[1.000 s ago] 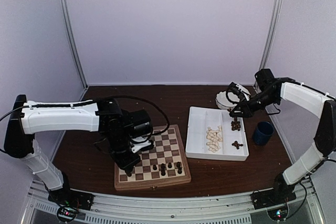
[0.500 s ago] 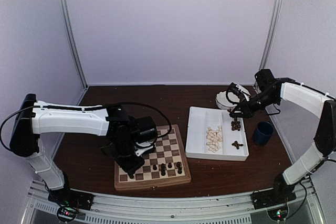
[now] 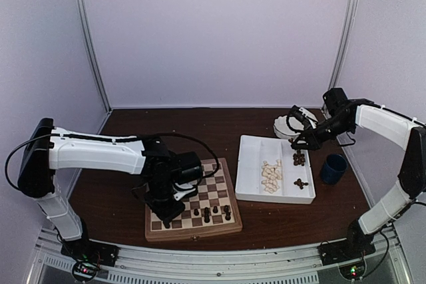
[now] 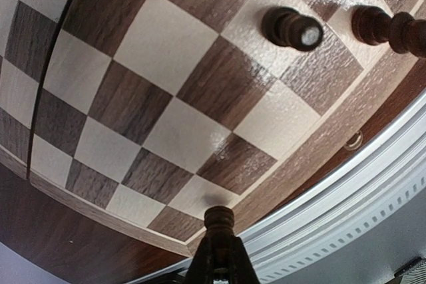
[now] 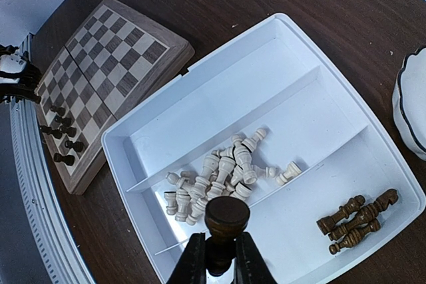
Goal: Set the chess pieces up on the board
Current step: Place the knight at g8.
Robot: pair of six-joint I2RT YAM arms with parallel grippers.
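The board [image 3: 216, 181] lies left of centre, with several dark chess pieces [image 3: 208, 214] standing along its near edge. My left gripper [image 3: 163, 216] hangs over the board's near left corner [image 4: 166, 221], shut on a dark piece [image 4: 219, 221] whose base points down at a light square. Other dark pieces [image 4: 293, 28] stand further along that edge. My right gripper [image 5: 219, 247] is shut on another dark piece [image 5: 227, 216] above the white divided tray [image 5: 200, 124]. Cream pieces [image 5: 223, 171] lie heaped in the tray's middle section, and a few dark ones [image 5: 356, 221] in its end section.
A blue cup [image 3: 333, 169] stands right of the tray [image 3: 256, 164]. A white bowl [image 3: 286, 126] sits behind the tray, just under my right arm. The metal rail [image 4: 373, 184] runs close along the board's near edge.
My left arm has come down towards the board's front left corner with its piece. The right arm has barely moved.
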